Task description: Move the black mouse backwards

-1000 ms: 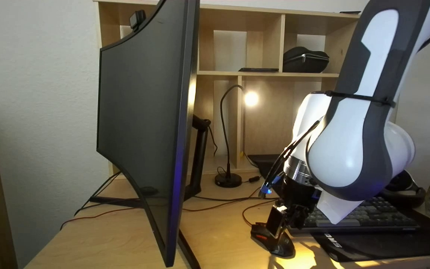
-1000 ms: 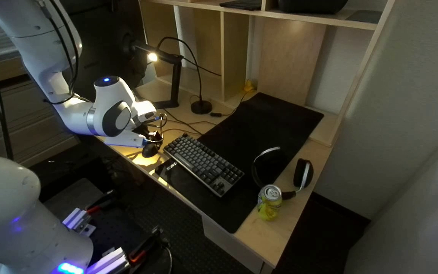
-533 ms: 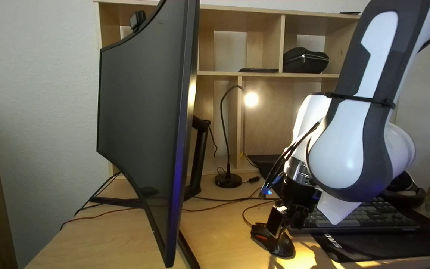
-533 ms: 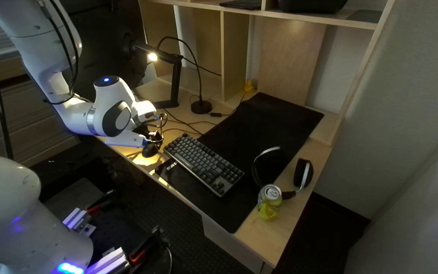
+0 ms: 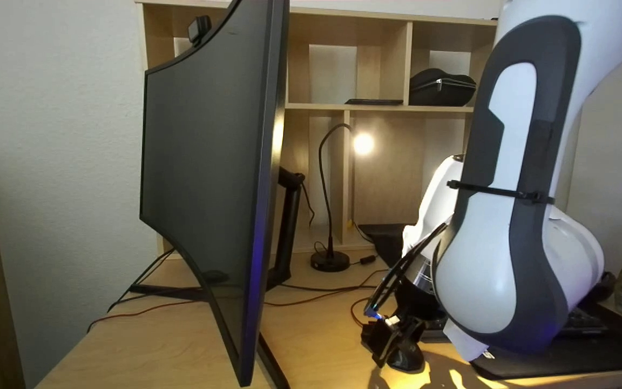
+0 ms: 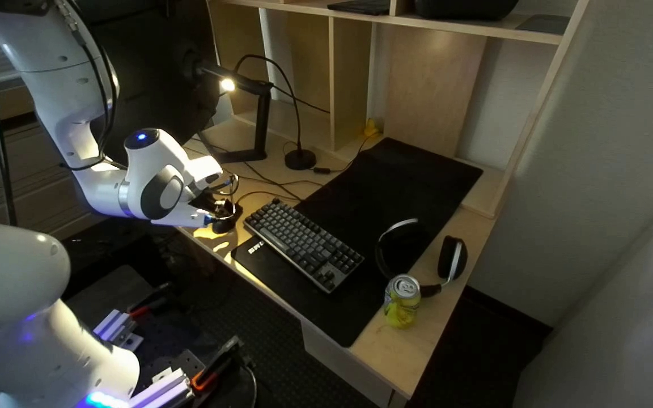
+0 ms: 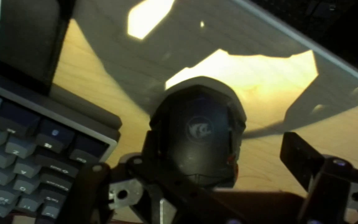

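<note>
On your wooden worktop, a big dark screen stands toward 9 o'clock in an exterior view. A black mat lies there too, with the keyboard on it, one end poking past the mat's edge. In an exterior view, headphones rest at 3 o'clock from the keyboard. Your claw has its fingers spread apart. In the wrist view, you see the black mouse on bare wood between them, close to the 9 o'clock finger, with a gap to the 3 o'clock one.
</note>
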